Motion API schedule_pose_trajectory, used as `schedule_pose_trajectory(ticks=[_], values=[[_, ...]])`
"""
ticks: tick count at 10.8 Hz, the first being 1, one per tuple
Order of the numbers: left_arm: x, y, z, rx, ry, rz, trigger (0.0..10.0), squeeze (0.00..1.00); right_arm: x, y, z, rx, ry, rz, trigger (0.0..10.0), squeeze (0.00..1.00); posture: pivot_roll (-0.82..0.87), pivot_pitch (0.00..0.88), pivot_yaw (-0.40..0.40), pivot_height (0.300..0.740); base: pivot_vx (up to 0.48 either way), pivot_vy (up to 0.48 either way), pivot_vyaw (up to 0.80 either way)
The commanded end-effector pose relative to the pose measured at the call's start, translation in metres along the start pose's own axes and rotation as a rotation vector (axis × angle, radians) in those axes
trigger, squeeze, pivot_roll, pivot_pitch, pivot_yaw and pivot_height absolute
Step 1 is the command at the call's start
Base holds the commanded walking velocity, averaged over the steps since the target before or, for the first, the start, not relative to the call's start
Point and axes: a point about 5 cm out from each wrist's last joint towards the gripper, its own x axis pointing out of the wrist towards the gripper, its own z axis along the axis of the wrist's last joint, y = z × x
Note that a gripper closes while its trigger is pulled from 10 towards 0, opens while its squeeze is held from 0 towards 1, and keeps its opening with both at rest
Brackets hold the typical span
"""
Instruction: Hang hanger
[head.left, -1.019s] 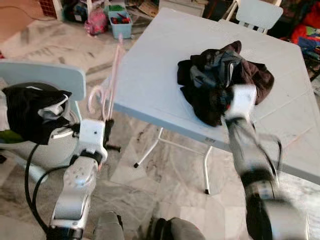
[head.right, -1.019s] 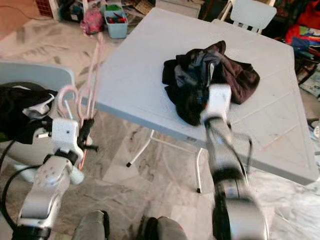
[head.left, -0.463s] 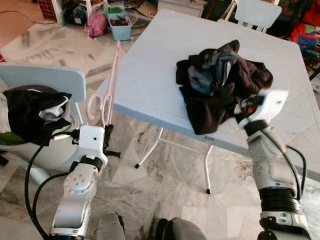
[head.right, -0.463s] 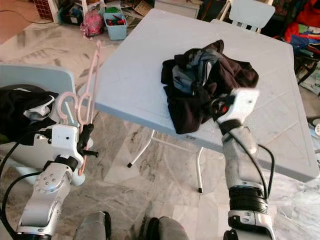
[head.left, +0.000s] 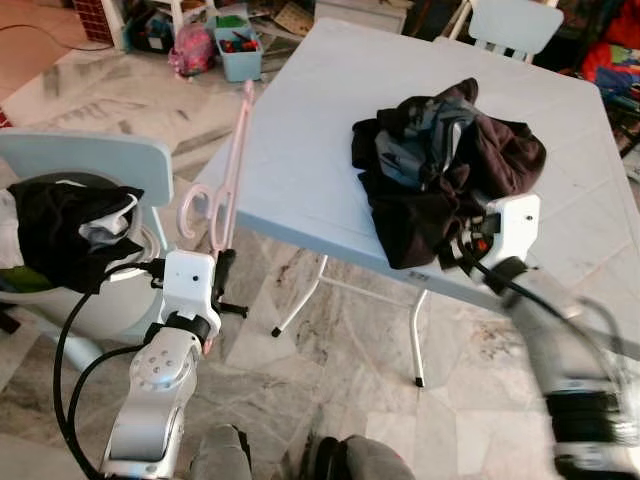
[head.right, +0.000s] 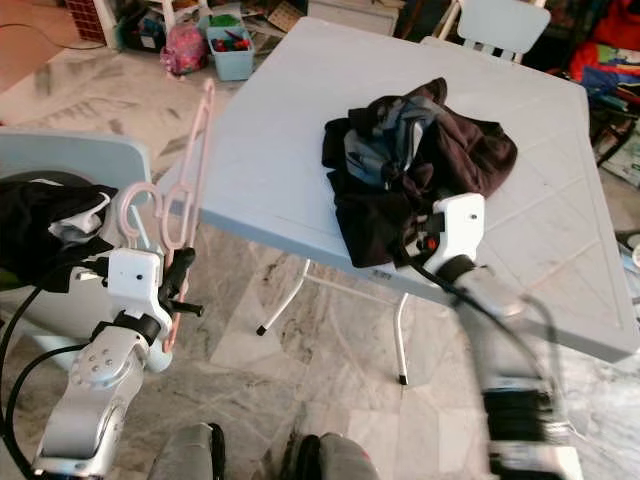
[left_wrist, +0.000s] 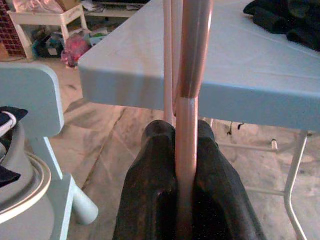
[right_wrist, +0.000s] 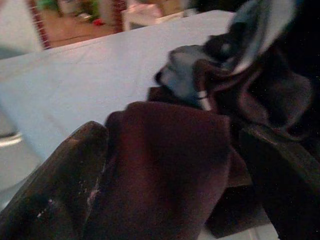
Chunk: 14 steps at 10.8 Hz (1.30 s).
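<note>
Gripping a pink hanger (head.left: 226, 170) by its lower end, the left gripper (left_wrist: 186, 165) sits low beside the near left corner of a pale blue table (head.left: 300, 150), its fingers (left_wrist: 150, 200) pinched tight on the pink rod. The hanger stands nearly upright, leaning toward the table edge, hook curling to the left. On the table lies a heap of dark clothes (head.left: 445, 160). The right gripper (right_wrist: 170, 165) is at the heap's near edge, its fingers (right_wrist: 55, 185) spread wide on either side of a dark maroon fold. A chair (head.left: 90, 160) holding a grey tub with black cloth (head.left: 65, 225) in it stands at far left.
</note>
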Motion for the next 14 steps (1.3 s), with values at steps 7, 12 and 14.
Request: schedule_pose_trajectory(ticks=[7, 12, 14], values=[[-0.018, -0.007, -0.001, -0.019, 0.033, -0.026, 10.0, 0.0, 0.003, 0.017, 0.0, 0.119, 0.143, 0.457, 10.0, 0.0, 0.05, 0.146, -0.09, 0.74, 0.0, 0.0, 0.0], [-0.033, -0.011, -0.003, -0.031, 0.058, -0.013, 10.0, 0.0, 0.026, 0.011, -0.034, 0.134, 0.231, 0.241, 10.0, 0.0, 0.07, 0.202, -0.112, 0.74, 0.0, 0.0, 0.0], [-0.037, -0.01, -0.004, -0.034, 0.079, -0.003, 10.0, 0.0, 0.046, -0.007, -0.037, 0.067, 0.254, -0.053, 10.0, 0.0, 0.07, 0.23, -0.116, 0.74, 0.0, 0.0, 0.0]])
